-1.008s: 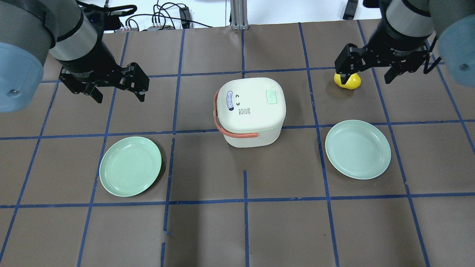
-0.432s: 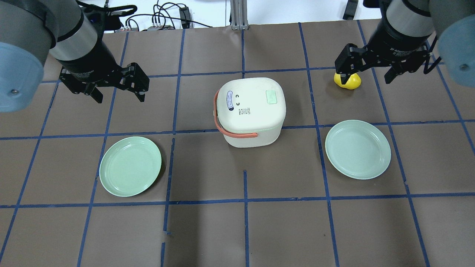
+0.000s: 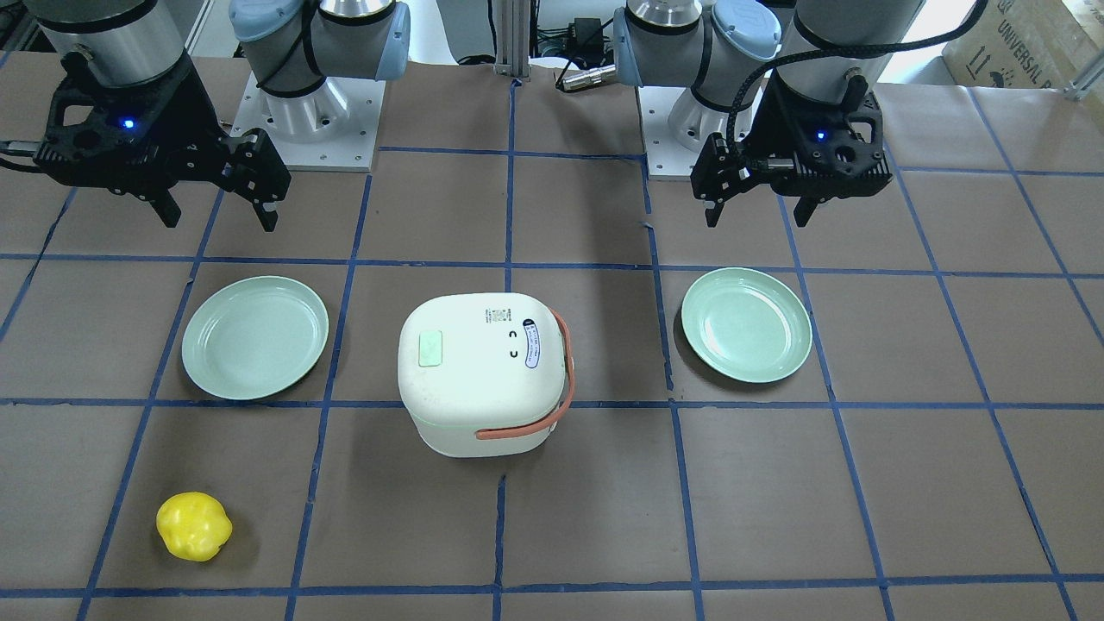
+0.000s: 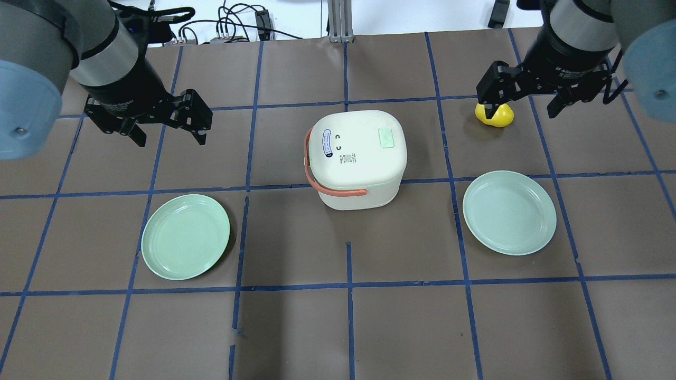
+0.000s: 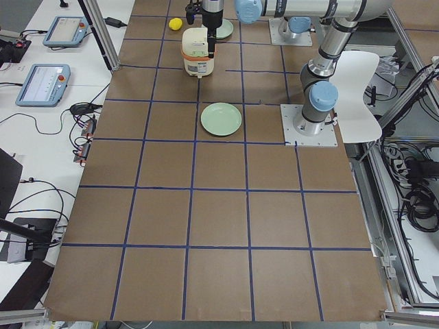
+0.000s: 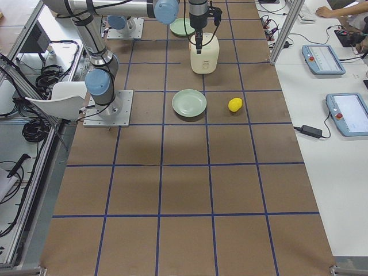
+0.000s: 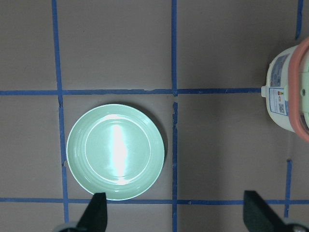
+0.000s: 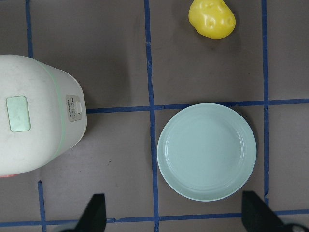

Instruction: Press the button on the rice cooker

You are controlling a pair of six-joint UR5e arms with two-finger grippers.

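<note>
Cooker (image 4: 359,158): lid shut, mid-table between left plate (image 4: 185,236) and right plate (image 4: 509,212). Item, right gripper (image 4: 522,112): jaws wide, empty, above the table; cooker lies to its left, beside the right plate, button panel (image 8: 74,107) on the wall facing it, so likely the better-placed arm. Item, left gripper (image 4: 170,138): wide, empty, faces handle (image 4: 338,191) side.

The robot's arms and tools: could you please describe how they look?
Both arms are silver-grey with pale blue joint caps. The left tool and right tool are black, two-fingered, each with a blue light; a black cable runs down the left arm.
</note>
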